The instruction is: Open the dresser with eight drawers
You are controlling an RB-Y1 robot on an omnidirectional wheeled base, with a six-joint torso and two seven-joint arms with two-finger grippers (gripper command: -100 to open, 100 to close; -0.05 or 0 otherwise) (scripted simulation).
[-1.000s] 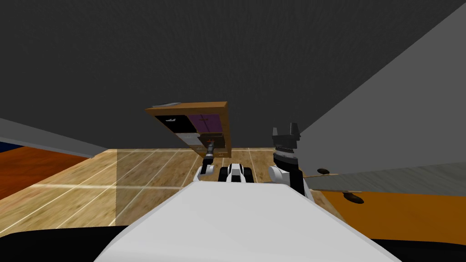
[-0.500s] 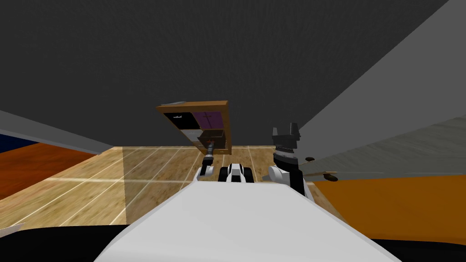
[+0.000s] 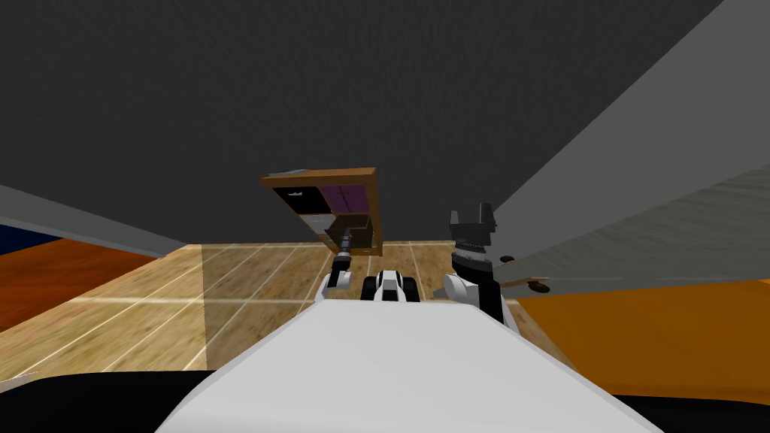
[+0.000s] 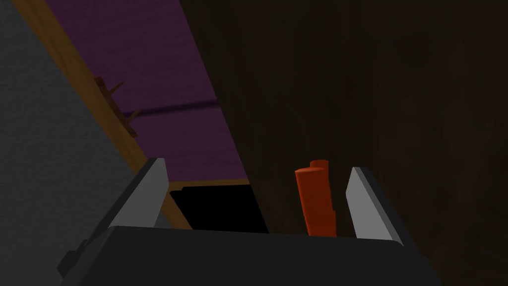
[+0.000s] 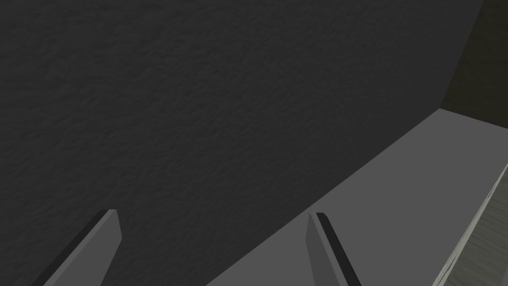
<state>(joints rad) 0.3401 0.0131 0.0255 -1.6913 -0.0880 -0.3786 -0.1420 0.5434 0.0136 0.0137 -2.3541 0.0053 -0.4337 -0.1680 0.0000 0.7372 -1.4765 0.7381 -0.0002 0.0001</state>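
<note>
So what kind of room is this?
Probably a bedroom in a house, though I can't be sure: there's a wooden dresser, a dark grey wall behind it, and a wood-plank floor.

Brown dresser (image 3: 353, 174), purple drawer (image 3: 344, 197), orange-red handle (image 4: 316, 201)

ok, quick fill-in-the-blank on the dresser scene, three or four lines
1. The ___ arm reaches to the dresser.
2. The left gripper has its fingers ___, with the orange-red handle between them.
3. The dark brown drawer is pulled ___ of the dresser.
4. The drawer front beside it is ___.
Missing words: left; open; out; purple.
</note>
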